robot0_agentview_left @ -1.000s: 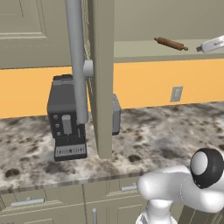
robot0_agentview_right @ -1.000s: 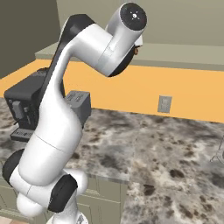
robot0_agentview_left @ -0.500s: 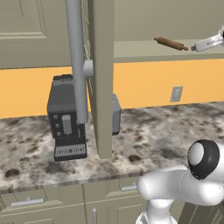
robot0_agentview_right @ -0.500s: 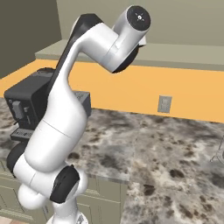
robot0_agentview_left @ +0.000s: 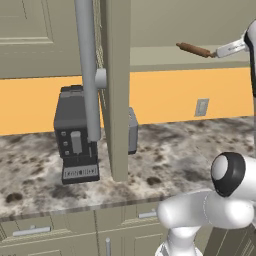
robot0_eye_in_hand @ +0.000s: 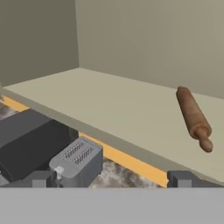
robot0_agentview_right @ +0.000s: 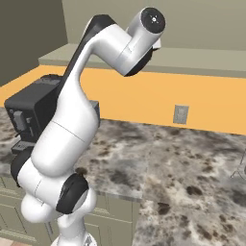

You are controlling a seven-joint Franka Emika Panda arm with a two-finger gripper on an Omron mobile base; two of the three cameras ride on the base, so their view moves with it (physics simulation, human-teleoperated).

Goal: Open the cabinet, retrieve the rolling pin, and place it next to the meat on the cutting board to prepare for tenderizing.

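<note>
Rolling pin (robot0_eye_in_hand: 194, 117) lies on the shelf ahead and right of my wide-spread, empty claw (robot0_eye_in_hand: 113, 178), awaiting pickup.

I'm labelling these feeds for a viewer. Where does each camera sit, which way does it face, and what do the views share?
Left base view: behind the arm's left, facing the open cabinet door, coffee machine and shelved rolling pin; white arm lower right, open tool reaching in.
Right base view: behind the arm's right, facing counter and wall outlet; arm fills the left.
Hand view: on the hand, looking into the cabinet shelf at the rolling pin; fingertips at the bottom.
Shared: rolling pin, coffee machine, outlet.
</note>
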